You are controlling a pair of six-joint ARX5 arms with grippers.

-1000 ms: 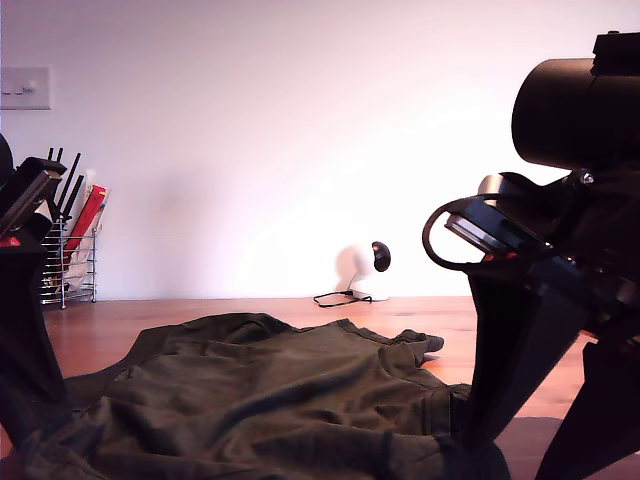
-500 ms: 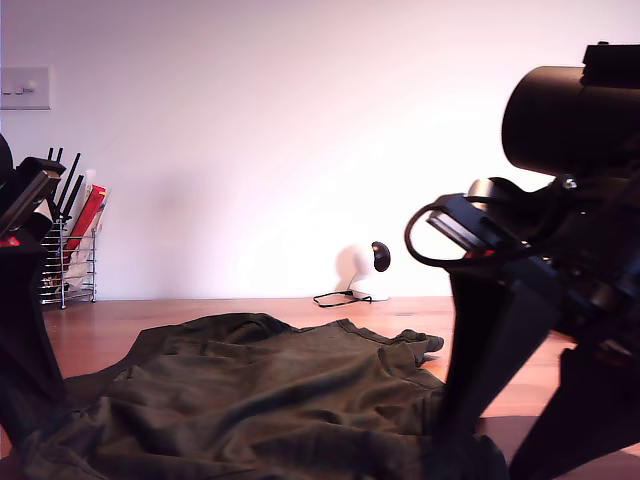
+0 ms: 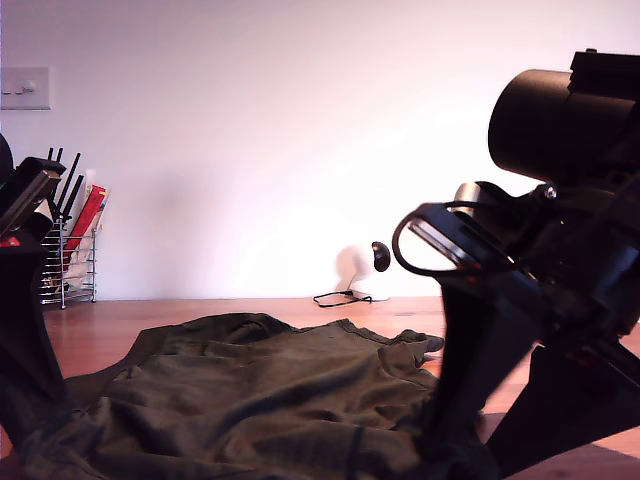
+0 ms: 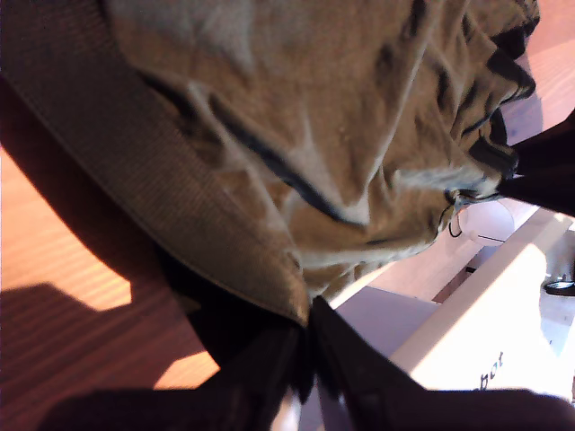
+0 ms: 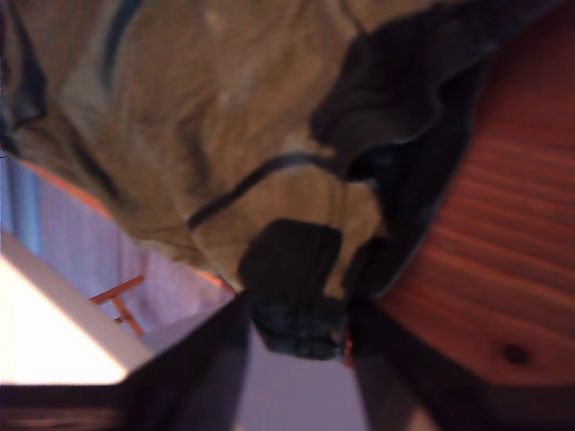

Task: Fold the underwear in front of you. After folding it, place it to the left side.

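Note:
The dark olive underwear (image 3: 260,400) lies rumpled across the wooden table (image 3: 300,310). At the exterior view's left, my first gripper (image 3: 28,440) is down on the cloth's near edge. The first wrist view shows this gripper (image 4: 305,314) shut on the edge of the wide ribbed waistband (image 4: 135,171), with the underwear (image 4: 314,108) stretching away. My second gripper (image 3: 450,445) stands at the exterior view's right, low on the garment's near corner. In the blurred second wrist view that gripper (image 5: 296,314) is shut on a dark bunched fold of the underwear (image 5: 225,117).
A white round camera (image 3: 372,262) with a black cable sits at the back by the wall. A wire rack (image 3: 70,250) holding red and white items stands at the exterior view's left. A light switch (image 3: 25,88) is on the wall.
My second arm has moved toward the exterior view's left, taking the cloth's corner with it. The first arm has stayed put.

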